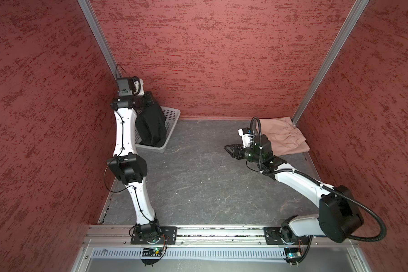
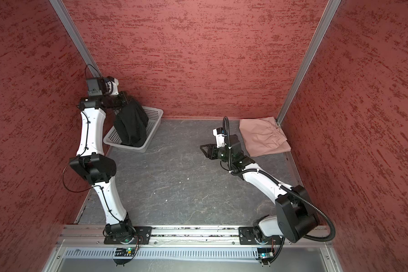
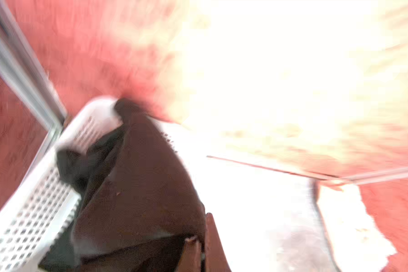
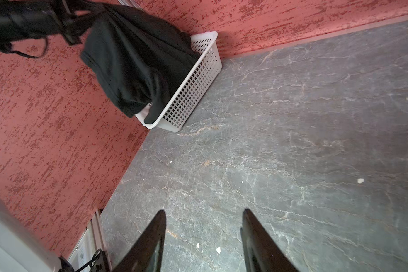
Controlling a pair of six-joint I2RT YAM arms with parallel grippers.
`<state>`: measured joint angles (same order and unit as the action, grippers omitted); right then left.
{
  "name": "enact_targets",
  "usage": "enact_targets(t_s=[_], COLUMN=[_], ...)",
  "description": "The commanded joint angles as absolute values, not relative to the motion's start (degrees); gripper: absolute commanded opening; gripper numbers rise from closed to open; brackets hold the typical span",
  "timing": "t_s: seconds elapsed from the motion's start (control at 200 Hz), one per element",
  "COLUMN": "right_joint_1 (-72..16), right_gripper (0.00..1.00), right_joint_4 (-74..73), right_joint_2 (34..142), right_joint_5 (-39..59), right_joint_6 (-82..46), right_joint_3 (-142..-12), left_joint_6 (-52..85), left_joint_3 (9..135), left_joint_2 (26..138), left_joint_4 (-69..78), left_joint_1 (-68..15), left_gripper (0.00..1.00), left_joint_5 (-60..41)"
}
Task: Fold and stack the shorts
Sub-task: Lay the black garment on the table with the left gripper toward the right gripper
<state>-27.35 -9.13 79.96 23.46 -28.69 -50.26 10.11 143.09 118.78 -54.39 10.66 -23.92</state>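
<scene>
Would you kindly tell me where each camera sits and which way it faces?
Both top views: high above the near edge, looking down on the table; both arms whole.
Left wrist: on the raised left arm, blurred, looking down the black shorts into the basket; left gripper shows, jaws shut on them.
Right wrist: above the table, facing the basket corner; right gripper shows, jaws open.
Shared: all four show the black shorts and basket.

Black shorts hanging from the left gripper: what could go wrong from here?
1. The black shorts hang bunched from the shut left gripper, lower end inside the basket; lifting may snag and drag it.
2. A one-point grip may leave them crumpled on the table, hard to fold and stack on the pink shorts.
</scene>
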Motion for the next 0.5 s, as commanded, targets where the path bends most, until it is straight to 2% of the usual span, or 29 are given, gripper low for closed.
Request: enact_targets(t_s=[0.0, 0.175, 0.341, 0.496], right_joint_1=[-27.78, -27.77, -27.73, -27.60], right_gripper=[0.53, 0.52, 0.51, 0.51], right_joint_4=[-12.09, -16.73, -17.42, -11.64], right_joint_2=[79.97, 81.48, 81.97, 79.62], right_joint_5=[20.59, 21.23, 20.67, 16.41], right_joint_6=[-27.91, -28.46, -28.61, -24.56], right_joint_3=[-49.64, -49.20, -49.12, -50.36], left_joint_6=[11.37, 13.33, 29.37, 26.17], left_joint_3=[147.06, 152.34, 153.63, 153.59], left_joint_2=[113.71, 107.96, 104.10, 103.30], left_joint_4=[-54.37, -52.14, -37.00, -46.38], left_joint_1=[7.12, 0.14, -1.52, -6.43], left_gripper=[0.00, 0.00, 0.00, 0.00], left_joint_5=[-33.72, -41.04, -52.31, -51.22])
